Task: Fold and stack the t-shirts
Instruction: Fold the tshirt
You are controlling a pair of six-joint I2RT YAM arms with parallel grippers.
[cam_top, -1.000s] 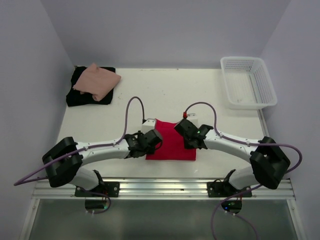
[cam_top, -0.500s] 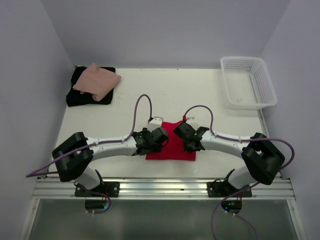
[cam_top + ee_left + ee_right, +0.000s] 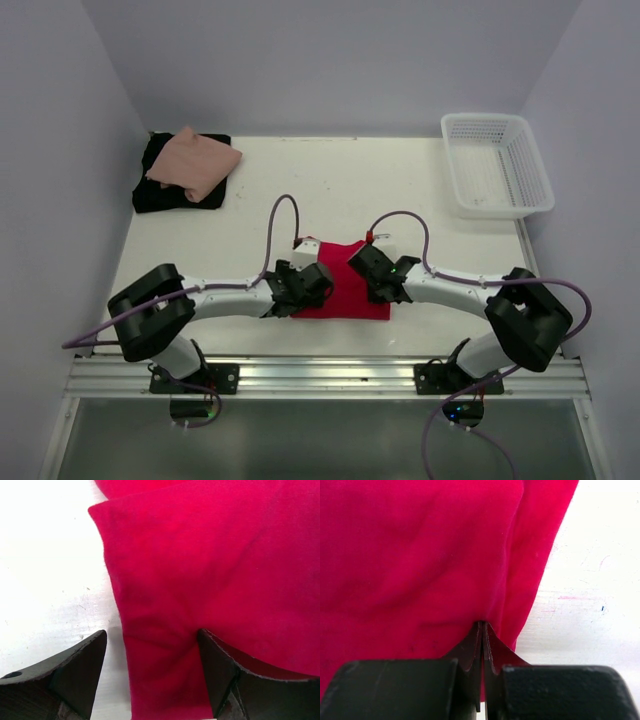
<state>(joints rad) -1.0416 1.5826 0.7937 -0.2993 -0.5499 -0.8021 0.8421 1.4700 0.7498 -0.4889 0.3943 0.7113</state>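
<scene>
Jaws, left gripper (image 3: pixel 150 645): wide apart, straddling the left edge of the red t-shirt (image 3: pixel 345 295), gripping nothing.
Jaws, right gripper (image 3: pixel 482 630): pressed together, tips touching its right edge; pinch undeterminable.
Position, red t-shirt: folded flat, near centre of table (image 3: pixel 400 180).
Far-left corner: pink t-shirt (image 3: pixel 195 160) atop black t-shirt (image 3: pixel 150 195).

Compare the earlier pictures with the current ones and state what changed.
The left gripper opened wider over the red t-shirt's left edge, seemingly releasing it, and shifted slightly right. The right gripper stays shut on the red t-shirt; the pink t-shirt, black t-shirt and basket have not moved.
</scene>
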